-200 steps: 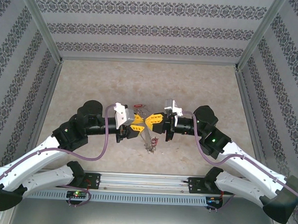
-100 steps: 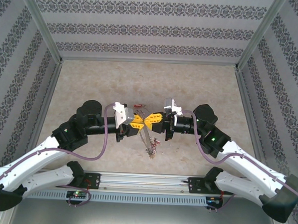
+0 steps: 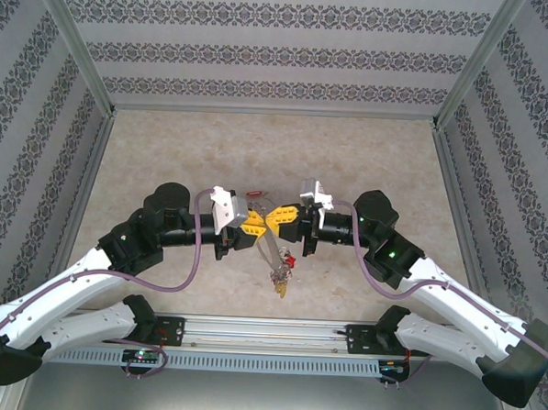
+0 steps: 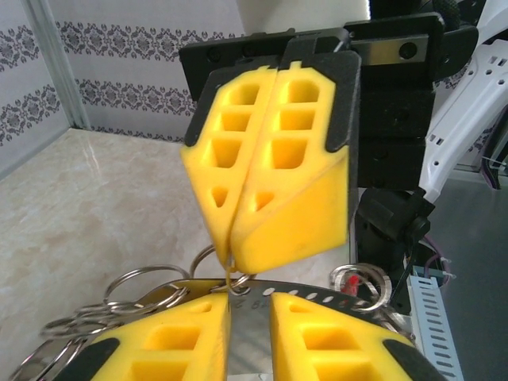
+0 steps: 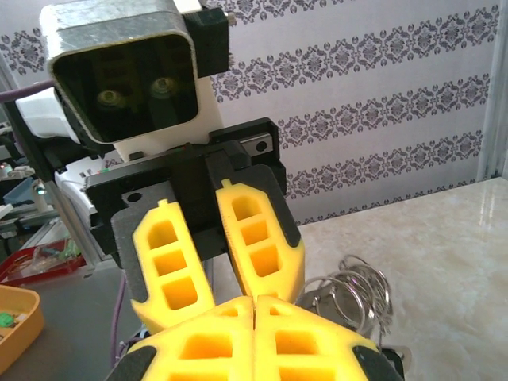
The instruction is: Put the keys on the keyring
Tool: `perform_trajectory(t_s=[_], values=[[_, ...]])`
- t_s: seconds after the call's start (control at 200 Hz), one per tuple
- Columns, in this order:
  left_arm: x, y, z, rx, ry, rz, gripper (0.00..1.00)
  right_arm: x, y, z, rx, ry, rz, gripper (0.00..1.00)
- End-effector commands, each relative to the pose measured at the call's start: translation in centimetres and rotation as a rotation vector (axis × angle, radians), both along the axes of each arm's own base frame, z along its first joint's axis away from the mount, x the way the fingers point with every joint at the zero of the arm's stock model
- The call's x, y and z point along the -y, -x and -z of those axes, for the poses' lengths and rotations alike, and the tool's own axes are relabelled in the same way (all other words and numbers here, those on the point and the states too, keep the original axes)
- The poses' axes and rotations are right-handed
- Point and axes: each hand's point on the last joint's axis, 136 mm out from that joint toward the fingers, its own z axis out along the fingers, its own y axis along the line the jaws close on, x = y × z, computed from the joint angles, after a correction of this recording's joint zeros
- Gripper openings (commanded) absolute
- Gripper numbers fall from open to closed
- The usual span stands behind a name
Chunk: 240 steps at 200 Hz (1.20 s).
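My two grippers meet tip to tip above the middle of the table. The left gripper point(image 3: 258, 225) point(image 4: 250, 300) stands slightly apart around the keyring point(image 4: 313, 290), a flat grey metal band with small holes that runs between its fingers. The right gripper point(image 3: 279, 222) point(image 4: 230, 252) point(image 5: 254, 302) is shut, pinching the thin wire of a small split ring that hangs on that band. Several keys point(image 3: 279, 277) dangle below both grippers, one with a red tag point(image 3: 290, 258) point(image 4: 350, 282). More small split rings point(image 5: 359, 292) bunch up beside the right fingers.
A beige marble-look table point(image 3: 258, 149) is enclosed by patterned walls on three sides. A metal rail point(image 3: 267, 333) runs along the near edge by the arm bases. An orange bin point(image 5: 16, 321) sits off the table behind the left arm.
The bunch of keys has swung lower and a little right. The left jaws have narrowed around the band. Both grippers stay together.
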Motion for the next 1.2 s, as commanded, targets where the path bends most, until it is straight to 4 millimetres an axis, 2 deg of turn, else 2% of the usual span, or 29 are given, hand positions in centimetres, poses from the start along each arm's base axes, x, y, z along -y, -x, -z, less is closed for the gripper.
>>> perform_trajectory(t_s=[0.0, 0.205, 0.465, 0.819, 0.959, 1.194], values=[[1.2, 1.6, -2.7, 0.052, 0.083, 0.115, 0.22, -0.5, -0.6, -0.1, 0.017, -0.008, 0.023, 0.00], [1.3, 1.3, -2.9, 0.057, 0.094, 0.107, 0.23, -0.7, -0.3, 0.3, 0.005, -0.006, -0.010, 0.00], [1.0, 1.1, -3.6, 0.083, 0.116, 0.083, 0.23, -1.1, 1.3, 1.6, -0.037, -0.017, -0.118, 0.00], [1.1, 1.0, -3.1, 0.074, 0.112, 0.080, 0.22, -1.4, 3.1, 3.0, -0.085, 0.023, -0.238, 0.00], [1.2, 1.0, -3.0, 0.074, 0.108, 0.085, 0.19, -1.7, 3.1, 3.8, -0.104, 0.044, -0.254, 0.00], [1.3, 1.1, -2.8, 0.072, 0.104, 0.090, 0.15, -2.1, 2.8, 4.0, -0.110, 0.053, -0.258, 0.00]])
